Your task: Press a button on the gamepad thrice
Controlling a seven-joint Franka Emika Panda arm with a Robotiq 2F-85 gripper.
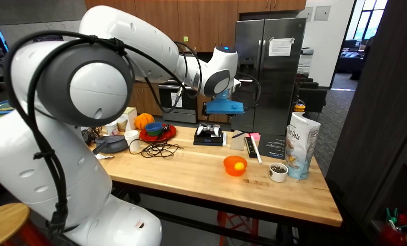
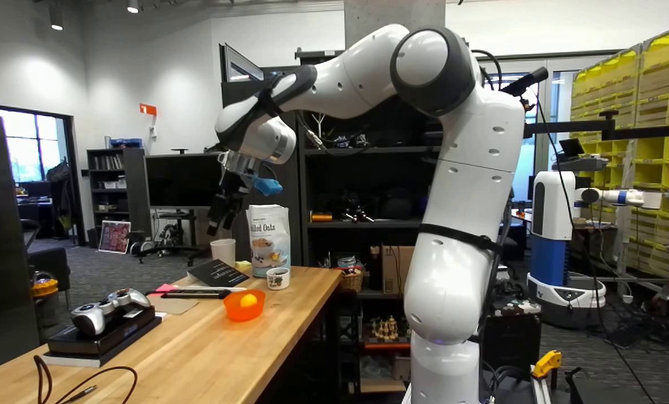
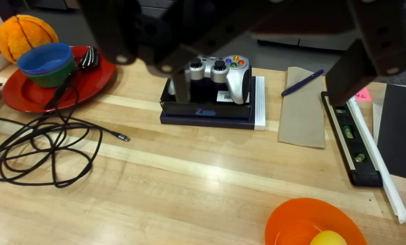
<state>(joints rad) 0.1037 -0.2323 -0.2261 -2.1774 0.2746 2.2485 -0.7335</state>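
My hand hangs well above the tabletop, its two fingers spread wide apart with nothing held; they come into the wrist view from the top, dark and blurred. The gamepad sits in the upper middle of that view, silver with black sticks, resting on a black box that lies in turn on a flat dark item. One finger crosses in front of its left part, hiding some of it from me, but the coloured buttons show clearly toward its right end.

In an exterior view the gamepad is at the lower left while I am higher, left of the middle, well apart from it. No button is being pressed here, and nothing I can see keeps a tally, so I'd reckon all three presses are left to do. I judge this the approach: I should bring my fingers together into one blunt tip, come down over the coloured buttons, then push and lift three times on the same one. An off-centre push could slide or tip the stack. The orange bowl at the lower right seems out of my way.
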